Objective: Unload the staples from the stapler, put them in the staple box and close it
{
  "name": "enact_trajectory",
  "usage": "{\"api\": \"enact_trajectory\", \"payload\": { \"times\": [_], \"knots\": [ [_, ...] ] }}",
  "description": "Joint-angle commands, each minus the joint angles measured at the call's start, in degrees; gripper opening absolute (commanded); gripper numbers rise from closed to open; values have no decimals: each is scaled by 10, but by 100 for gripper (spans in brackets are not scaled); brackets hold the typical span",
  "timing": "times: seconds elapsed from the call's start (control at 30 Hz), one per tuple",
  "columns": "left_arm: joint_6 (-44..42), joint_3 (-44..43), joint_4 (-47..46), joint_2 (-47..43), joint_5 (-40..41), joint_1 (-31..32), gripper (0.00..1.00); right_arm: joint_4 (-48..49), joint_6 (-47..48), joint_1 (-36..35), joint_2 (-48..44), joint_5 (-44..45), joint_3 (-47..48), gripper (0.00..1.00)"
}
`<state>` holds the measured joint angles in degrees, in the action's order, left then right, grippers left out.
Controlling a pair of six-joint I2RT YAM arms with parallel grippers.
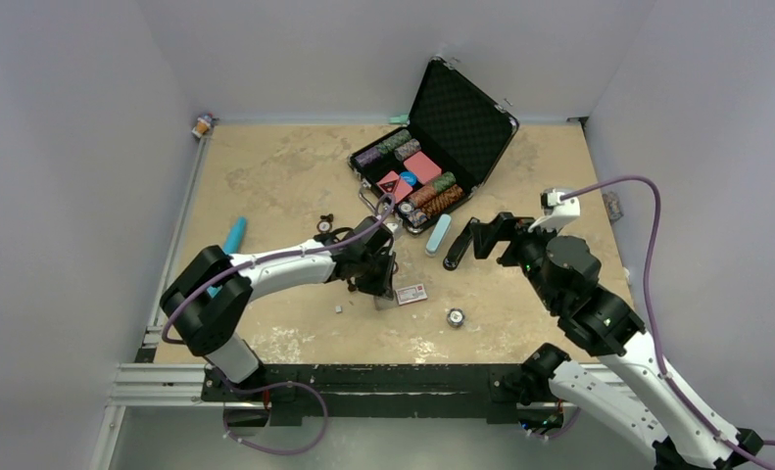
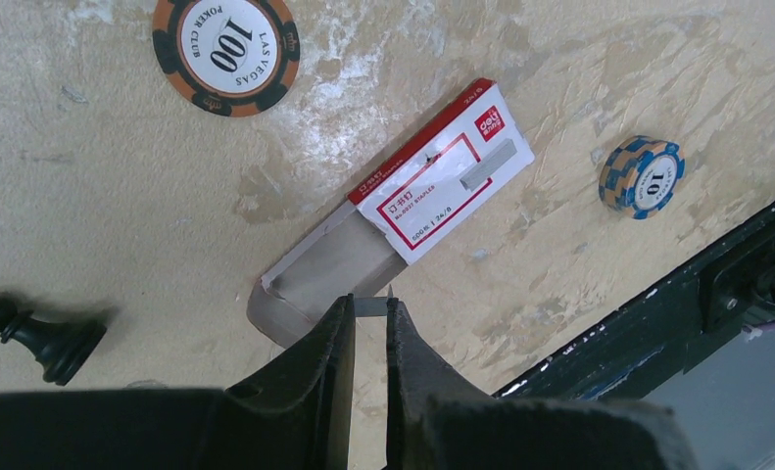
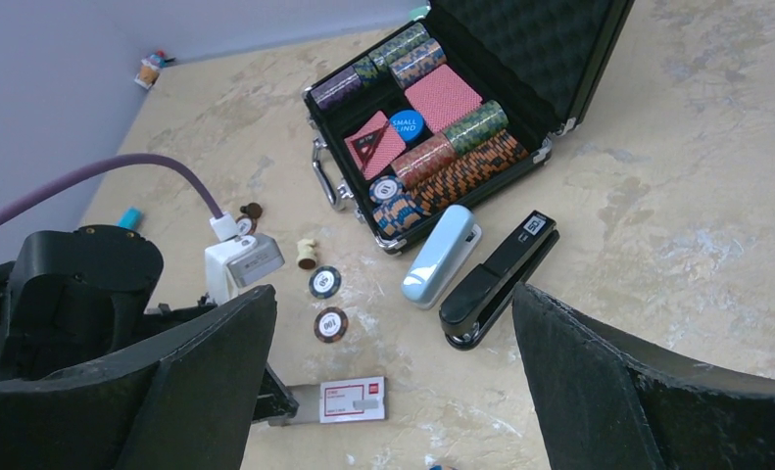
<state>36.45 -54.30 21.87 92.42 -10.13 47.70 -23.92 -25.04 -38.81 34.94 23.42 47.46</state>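
My left gripper (image 2: 370,309) is shut on a tiny silver-grey strip of staples (image 2: 370,306), pinched at the fingertips just above the pulled-out grey tray of a red-and-white staple box (image 2: 442,186). The top view shows this gripper (image 1: 383,291) beside the box (image 1: 411,294). A black stapler (image 3: 501,274) lies closed on the table beside a light-blue stapler (image 3: 442,255). My right gripper (image 3: 391,294) is wide open and empty, hovering above and near both staplers. In the top view it (image 1: 491,235) sits just right of the black stapler (image 1: 458,247).
An open black poker case (image 1: 466,117) with chips and cards stands at the back. Loose chips (image 2: 225,44) (image 2: 642,176) and a black chess pawn (image 2: 40,338) lie around the box. A blue object (image 1: 234,235) lies at the left. The table's black front rail (image 2: 716,284) is close.
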Motion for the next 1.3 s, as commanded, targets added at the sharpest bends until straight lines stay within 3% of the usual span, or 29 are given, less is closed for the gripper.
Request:
{"api": "enact_trajectory", "payload": {
  "times": [0.0,0.4,0.47,0.63,0.77,1.0,1.27],
  "knots": [
    [-13,-30,-9,15,7,3,2,23,2,3,-6,-6,1,94],
    [-11,-32,-13,28,6,3,8,27,5,3,-11,-12,-1,94],
    [-10,-29,-16,27,6,3,14,27,5,3,-11,-12,-1,94],
    [-8,-17,-29,19,4,3,44,28,5,3,-12,-15,-2,94],
    [-6,-16,-30,9,2,3,52,28,5,2,-10,-15,-2,94],
    [10,-23,-12,-45,-13,3,53,29,5,2,-7,-18,-3,94],
    [-9,-48,118,-177,30,2,53,30,6,2,-5,-20,-4,94]
  ]
}}
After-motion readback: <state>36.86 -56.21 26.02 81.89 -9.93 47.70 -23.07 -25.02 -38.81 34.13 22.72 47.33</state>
